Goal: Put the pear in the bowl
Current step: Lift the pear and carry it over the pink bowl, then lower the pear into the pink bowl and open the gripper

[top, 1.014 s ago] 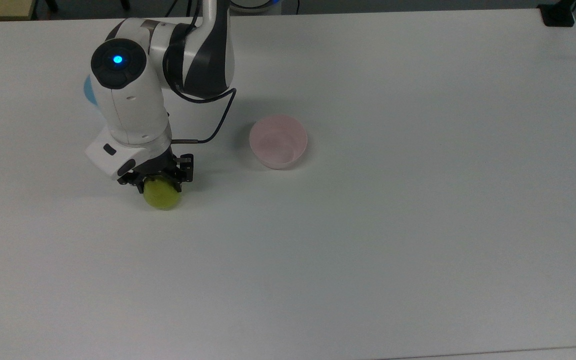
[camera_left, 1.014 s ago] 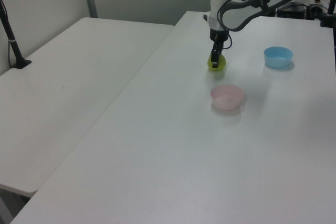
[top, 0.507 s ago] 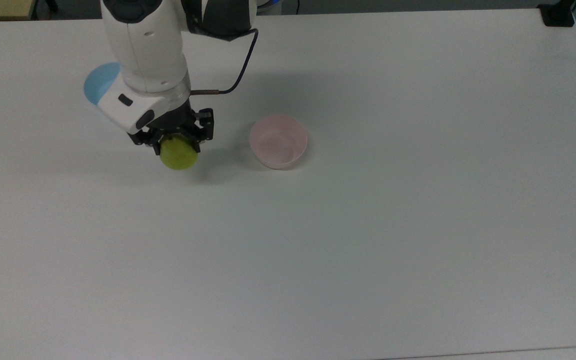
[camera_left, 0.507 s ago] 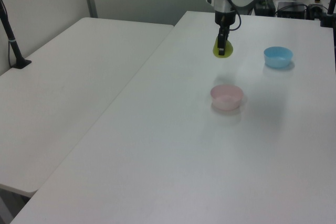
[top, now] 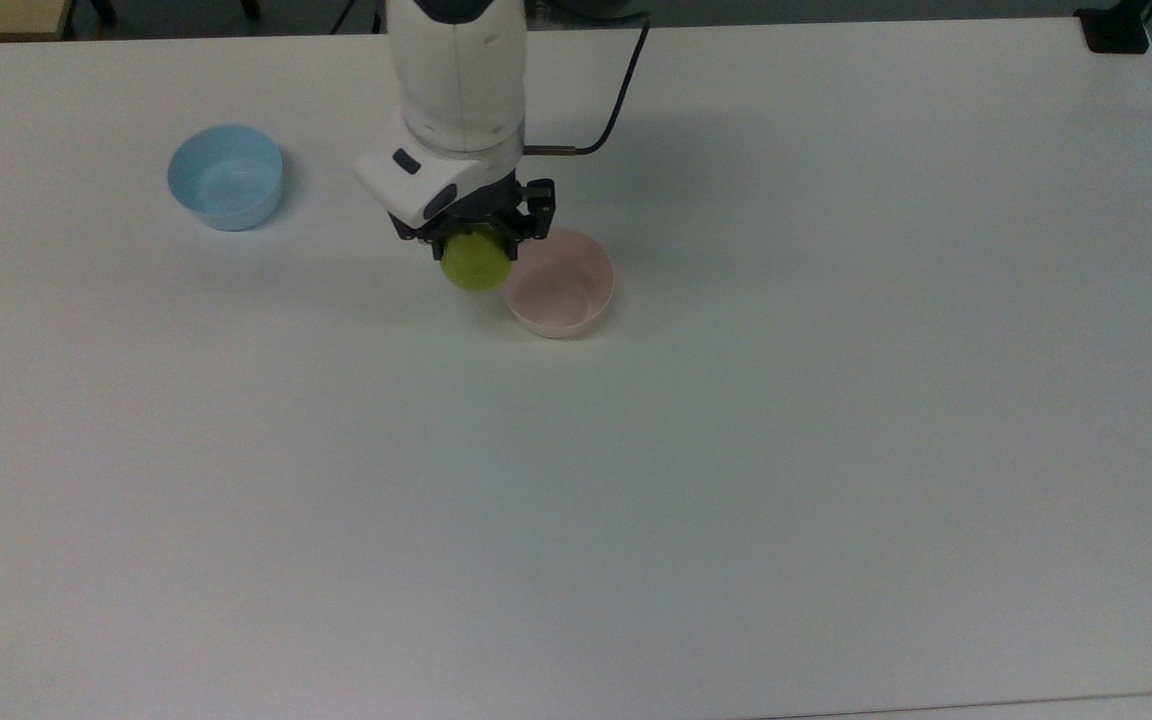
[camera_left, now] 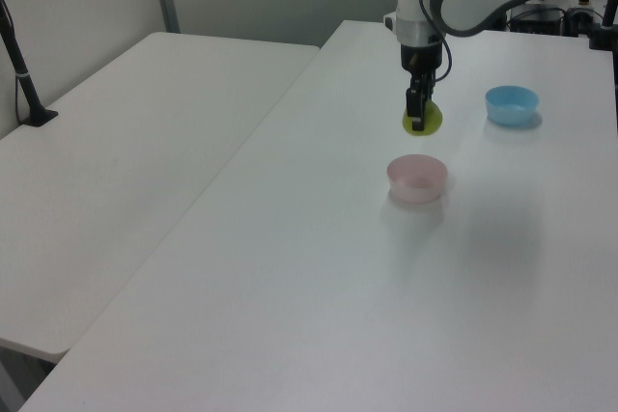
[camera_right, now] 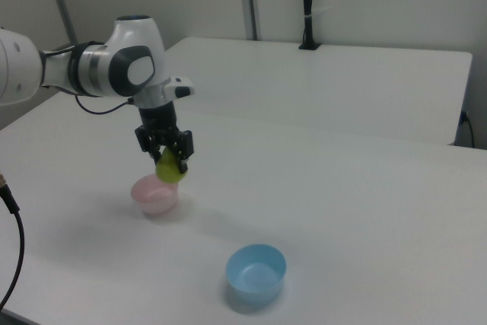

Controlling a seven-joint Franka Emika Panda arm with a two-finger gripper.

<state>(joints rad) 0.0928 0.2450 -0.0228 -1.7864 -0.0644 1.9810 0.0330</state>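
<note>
My gripper [top: 474,246] [camera_left: 416,119] [camera_right: 169,159] is shut on the yellow-green pear [top: 476,264] [camera_left: 429,121] [camera_right: 169,168] and holds it in the air. The pale pink bowl [top: 558,283] [camera_left: 418,178] [camera_right: 154,194] stands on the white table. In the top view the pear hangs just off the bowl's left rim. The right view shows the pear above the bowl's right edge, clear of it. Seen in the left view, the pear is beyond the bowl and higher.
A light blue bowl [top: 225,189] [camera_left: 511,104] [camera_right: 256,273] stands apart from the pink one, at the top view's left. The white table [top: 736,450] spreads wide around both. A second white table [camera_left: 116,171] adjoins it at the left view's left.
The arm has carried the pear up off the table and toward the top view's right, from near the blue bowl to the pink bowl's rim. The blue bowl has come into full sight.
</note>
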